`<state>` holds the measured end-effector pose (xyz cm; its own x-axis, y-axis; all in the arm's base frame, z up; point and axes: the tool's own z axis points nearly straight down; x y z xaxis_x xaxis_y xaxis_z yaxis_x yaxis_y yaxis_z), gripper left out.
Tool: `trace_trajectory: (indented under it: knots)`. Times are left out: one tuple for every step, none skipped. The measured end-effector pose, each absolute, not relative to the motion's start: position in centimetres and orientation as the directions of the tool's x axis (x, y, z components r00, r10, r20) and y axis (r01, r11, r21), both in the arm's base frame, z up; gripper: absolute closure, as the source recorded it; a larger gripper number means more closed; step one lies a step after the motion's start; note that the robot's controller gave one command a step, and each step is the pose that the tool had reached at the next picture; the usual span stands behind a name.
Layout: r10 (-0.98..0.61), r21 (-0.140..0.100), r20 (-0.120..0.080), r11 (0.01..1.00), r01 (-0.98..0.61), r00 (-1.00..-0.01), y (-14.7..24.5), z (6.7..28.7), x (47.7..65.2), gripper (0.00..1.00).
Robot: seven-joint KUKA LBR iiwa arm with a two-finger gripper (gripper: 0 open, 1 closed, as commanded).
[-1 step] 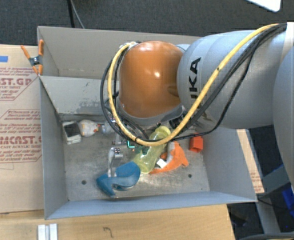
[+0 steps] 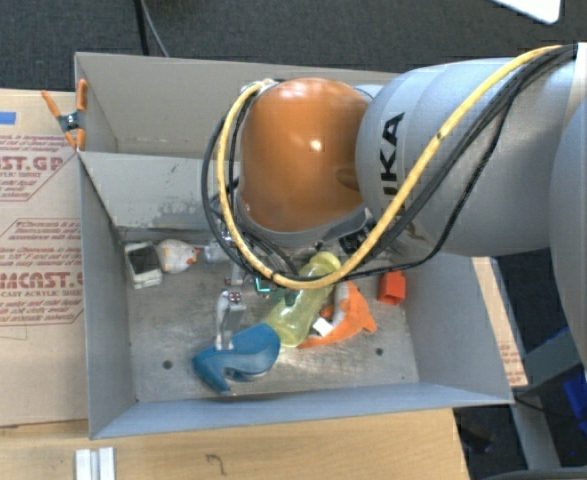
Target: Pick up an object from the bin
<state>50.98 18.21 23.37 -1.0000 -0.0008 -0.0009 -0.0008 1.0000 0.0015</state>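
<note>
Bin (image 2: 273,408) front, from my remote station: a blue piece (image 2: 237,359), curved and rounded, lies on the floor close to the near wall, left of centre. Just above it I see the gripper (image 2: 229,330), its tip at or touching the blue piece's upper left edge; contact I cannot confirm. Whether the gripper is open or closed I cannot tell, and I see nothing held in it. Just beside it to the right, a translucent yellow-green piece (image 2: 301,306) leans against the blue piece, and an orange piece (image 2: 351,315) lies against that in turn. A small red block (image 2: 391,286) sits apart, further right. Toward the far wall on the left lie a white piece (image 2: 178,255) with an orange end and a small box (image 2: 143,263), well clear of the gripper. The orange cover (image 2: 298,153) on the wrist hides the floor behind the gripper. Judgement: the approach step is in hand, with no grasp made and nothing lifted. The blue piece is the nearest candidate. The next move calls for settling squarely across it, clear of the yellow-green piece, closing firmly, then lifting straight up so the neighbours are not dragged.
</note>
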Motion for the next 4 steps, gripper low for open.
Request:
trace_trajectory:
  knots:
    - [-0.029, 0.003, -0.006, 1.000, -0.029, -1.000, 16.5, 17.7, 49.8, 0.00]
    - [-0.272, 0.002, 0.002, 0.962, -0.272, -0.962, 13.4, 10.4, 48.7, 1.00]
    - [-0.273, 0.002, 0.002, 0.962, -0.273, -0.962, 13.4, 10.4, 48.7, 1.00]
    - [-0.255, 0.001, 0.003, 0.967, -0.255, -0.967, 11.1, 20.0, 50.3, 1.00]
